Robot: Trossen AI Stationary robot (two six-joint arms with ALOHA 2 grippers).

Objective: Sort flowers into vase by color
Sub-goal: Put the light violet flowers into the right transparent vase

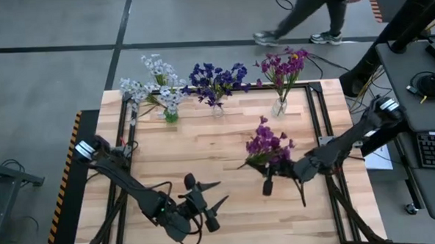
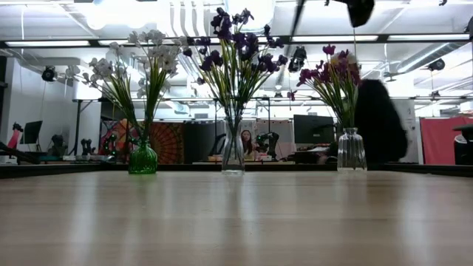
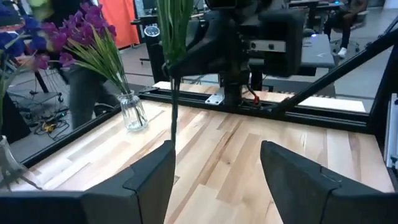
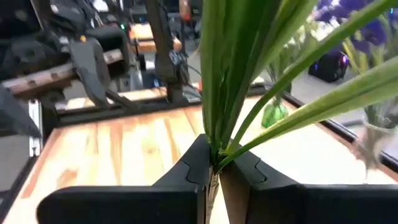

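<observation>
Magenta-purple flowers (image 1: 266, 143) are hanging in the right gripper (image 1: 267, 184), clear of the pale wooden table (image 1: 229, 210) and right of its middle, blossoms pointing toward the far edge and the stem end trailing toward the near edge. The right gripper's fingers (image 4: 193, 168) are pressing together on the green stems (image 4: 227, 93), with no gap showing between them in the right wrist view. Along the far edge of the table three vases are standing in a row, well apart from one another: a green glass vase (image 2: 143, 158) at the left is holding whitish pale-blue flowers (image 1: 157, 84), a clear vase (image 2: 233, 155) in the middle is holding dark blue-violet flowers (image 1: 215, 78), and a clear bottle-shaped vase (image 2: 351, 151) at the right is holding more magenta-purple blossoms (image 1: 285, 66). The left gripper (image 1: 215, 195) is hanging in the air near the front edge, left of the table's middle, its two fingers (image 3: 149, 180) standing spread apart with nothing between them and only bare tabletop showing in the gap. Beyond the far edge a person's legs (image 1: 308, 15) are crossing the grey floor, and a dark figure (image 2: 380, 122) is showing behind the right-hand vase in the low view.
</observation>
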